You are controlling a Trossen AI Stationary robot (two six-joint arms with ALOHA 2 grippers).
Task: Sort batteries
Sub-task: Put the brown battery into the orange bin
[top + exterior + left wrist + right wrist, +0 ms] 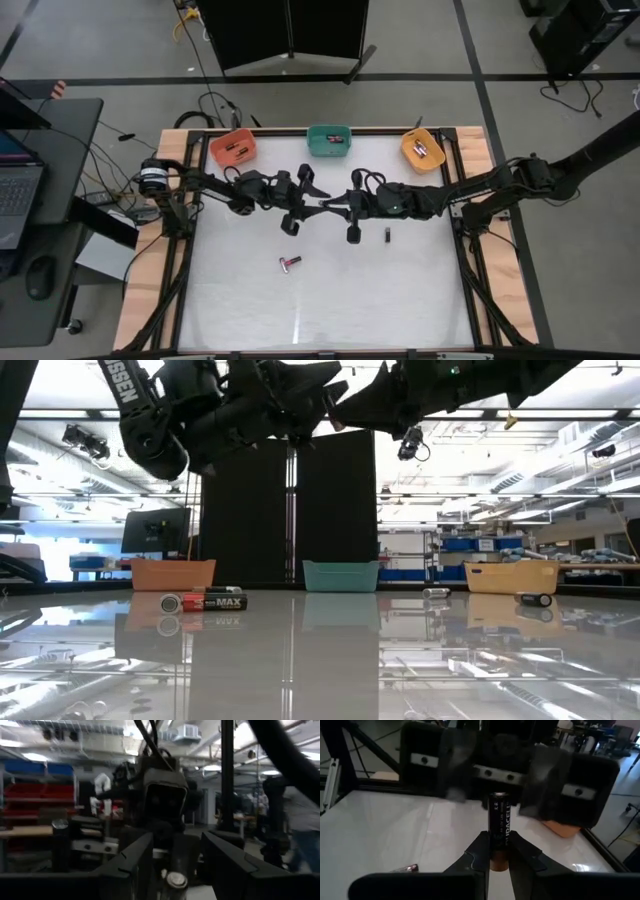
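Observation:
My right gripper (pixel 498 839) is shut on a black and copper battery (pixel 500 817), raised above the middle of the table (pixel 250 310). My left gripper (pixel 177 837) faces it tip to tip (pixel 312 200) and is open. Its fingers stand on either side of the battery's silvery free end (pixel 176 880) without touching it. A red-pink battery (pixel 290 263) and a small dark battery (pixel 388 235) lie on their sides on the table. The low view shows the red and black battery (pixel 215 601) and further ones (pixel 435 593) lying near the far side. My right gripper pinches the battery between its two fingers at the copper end (pixel 500 855). The fingers come level from the table's right. The battery sticks out past the fingertips in line with them, toward my left gripper, and is lifted clear of the table.
Three small bins stand along the far edge: orange (pixel 233 148), teal (pixel 328 140) and yellow (pixel 422 148), each with batteries inside. Both arms stretch across the table's middle. The near half of the table holds only the red-pink battery and the red and black one touching it.

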